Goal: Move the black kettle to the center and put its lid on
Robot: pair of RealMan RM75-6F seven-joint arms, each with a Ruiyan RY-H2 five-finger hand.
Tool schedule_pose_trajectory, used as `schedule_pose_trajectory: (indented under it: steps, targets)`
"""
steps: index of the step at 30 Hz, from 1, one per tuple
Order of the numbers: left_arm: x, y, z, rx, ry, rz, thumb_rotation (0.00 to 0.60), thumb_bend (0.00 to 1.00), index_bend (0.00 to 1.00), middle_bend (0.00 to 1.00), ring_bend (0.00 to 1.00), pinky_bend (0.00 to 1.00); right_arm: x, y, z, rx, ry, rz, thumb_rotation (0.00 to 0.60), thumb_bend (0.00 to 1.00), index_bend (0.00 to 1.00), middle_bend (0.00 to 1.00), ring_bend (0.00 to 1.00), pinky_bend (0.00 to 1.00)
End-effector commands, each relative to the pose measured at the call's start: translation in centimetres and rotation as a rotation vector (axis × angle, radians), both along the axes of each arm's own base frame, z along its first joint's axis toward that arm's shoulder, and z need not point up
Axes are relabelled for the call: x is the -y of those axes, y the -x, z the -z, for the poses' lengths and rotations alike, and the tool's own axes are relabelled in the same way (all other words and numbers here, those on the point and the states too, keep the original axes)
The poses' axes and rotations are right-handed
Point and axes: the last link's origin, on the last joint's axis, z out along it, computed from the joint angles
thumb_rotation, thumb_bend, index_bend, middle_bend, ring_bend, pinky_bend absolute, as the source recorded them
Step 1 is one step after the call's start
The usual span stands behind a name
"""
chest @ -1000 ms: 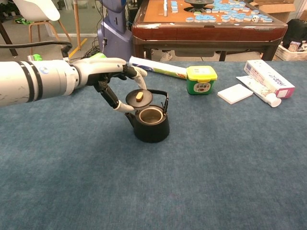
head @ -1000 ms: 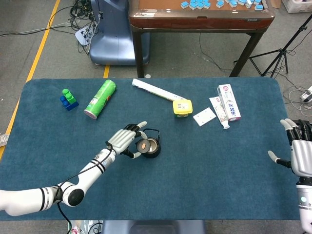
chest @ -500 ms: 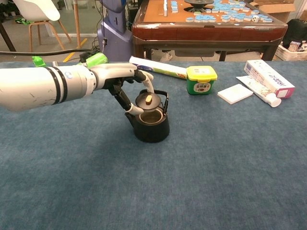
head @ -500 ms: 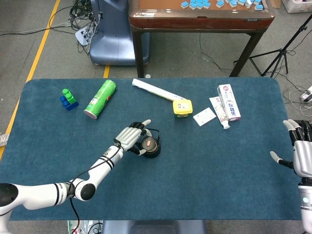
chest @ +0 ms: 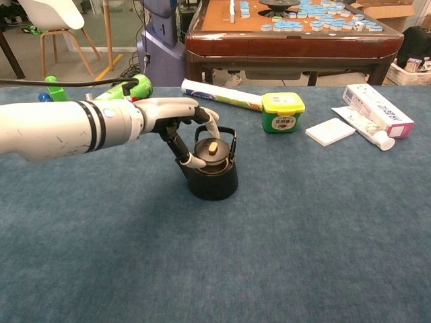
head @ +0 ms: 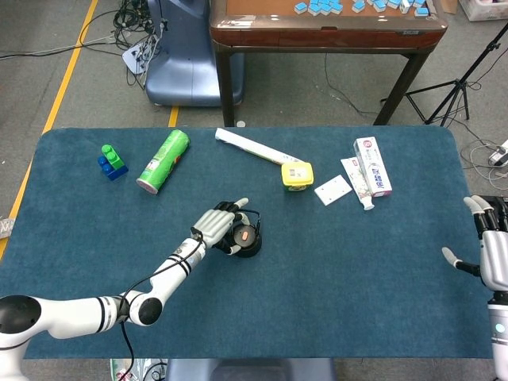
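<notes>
The black kettle (chest: 213, 180) (head: 249, 245) stands near the middle of the blue table. Its round black lid (chest: 209, 149) (head: 244, 236), with a tan knob, is tilted just above the kettle's mouth, under the raised handle. My left hand (chest: 182, 122) (head: 217, 225) pinches the lid at its left edge. Whether the lid touches the rim I cannot tell. My right hand (head: 490, 248) hangs at the table's right edge with fingers spread and nothing in it; the chest view does not show it.
A green can (head: 163, 161) and toy blocks (head: 112, 160) lie at the back left. A white roll (head: 248, 146), a yellow-lidded tub (chest: 283, 112), a white card (chest: 329, 131) and toothpaste boxes (chest: 376, 111) line the back and right. A brown table (chest: 296, 33) stands behind.
My left hand has carried the lid rightward and down, from beside the kettle's left to over its mouth. The kettle and the right hand have stayed put.
</notes>
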Motion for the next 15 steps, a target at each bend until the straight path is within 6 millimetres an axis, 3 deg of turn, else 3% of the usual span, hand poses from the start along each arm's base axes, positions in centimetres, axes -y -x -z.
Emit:
schedule_pose_trajectory:
  steps: [1, 15]
  targets:
    - [0.01, 0.06, 0.02, -0.002, 0.0, 0.001, 0.6, 0.29, 0.41, 0.02, 0.0, 0.0, -0.03, 0.0, -0.01, 0.0, 0.0, 0.0, 0.6, 0.18, 0.15, 0.16, 0.0, 0.0]
    - [-0.04, 0.25, 0.18, -0.013, 0.013, 0.0, 0.6, 0.29, 0.13, 0.01, 0.0, 0.0, 0.03, -0.04, -0.05, 0.002, 0.0, -0.001, 0.6, 0.18, 0.15, 0.16, 0.0, 0.0]
